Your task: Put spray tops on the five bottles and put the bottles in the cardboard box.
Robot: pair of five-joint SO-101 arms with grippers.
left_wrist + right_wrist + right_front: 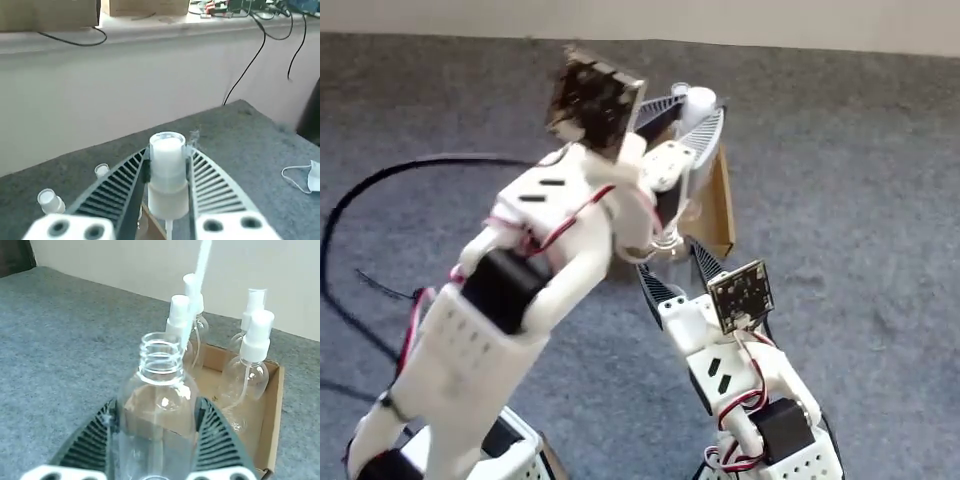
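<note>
We are finding the right gripper nearest the arms. Its two fingers are pressing on the body of the open bottle, the jaws parted only as far as that clear body allows. It is holding the bottle upright on the arms' side of the cardboard box, just outside the near wall, with the threaded neck bare.

Over the bottle's mouth, and so just short of the box, the left gripper is clamping the spray top by its collar. The jaws are standing narrowly apart around it and the nozzle is pointing up. The dip tube is hanging from the top towards the neck. Its lower end is beside the neck, still outside the mouth.

Inside the box, four bottles are standing upright with their tops fitted.

We are judging this to be the fifth and last bottle, with the fitting of its top in hand and not yet done. The next move is calling for the left arm to bring the tube over the mouth and lower the top straight along the line of the tube until the collar is sitting square on the thread. The top will then need turning or pressing home while the right gripper is bracing the bottle against twist. After that the bottle will be going into the free space just inside the box's near wall.
</note>
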